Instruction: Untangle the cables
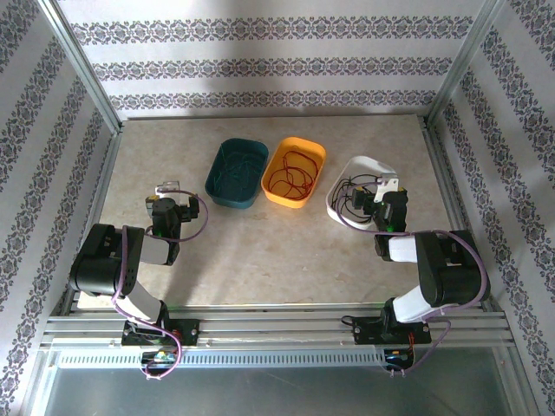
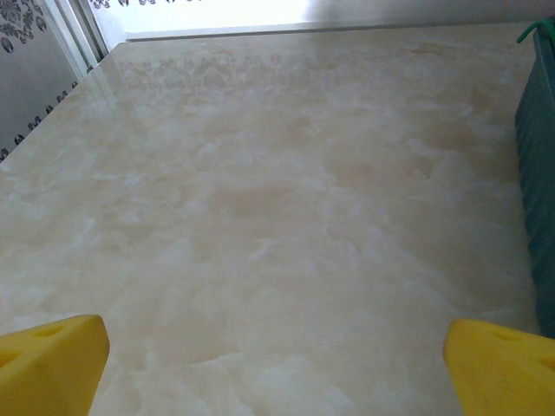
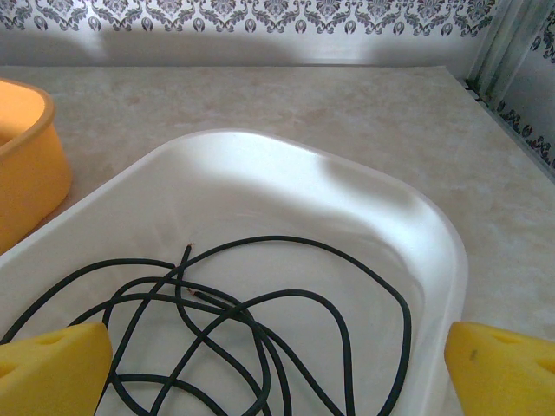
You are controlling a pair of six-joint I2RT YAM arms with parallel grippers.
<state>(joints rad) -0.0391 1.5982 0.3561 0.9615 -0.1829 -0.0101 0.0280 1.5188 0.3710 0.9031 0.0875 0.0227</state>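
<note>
Gripper, left: we see its yellow fingers spread wide at the two lower corners of the left wrist view. Nothing is between them, and bare counter lies beneath.
Gripper, right: its jaws stand just as wide and hold nothing, hanging over the near part of the white tray.
Black cable: it lies in loose, overlapping loops on the floor of the white tray, directly below and ahead of the right gripper. One cut end points up among the loops. We see no finger touching it.
Red cable: it is coiled inside the orange tray, which stands just beside the white tray on the right gripper's left.
Green cable: it sits in the teal tray to the left gripper's right. In the left wrist view we make out a short green bit at the tray's rim.
Trays: from above we count three in a row across the middle of the counter, teal, orange and white from left to right. The teal and orange ones stand close side by side.
Left gripper and cables: the gripper is near the teal tray's wall and apart from every cable.
</note>
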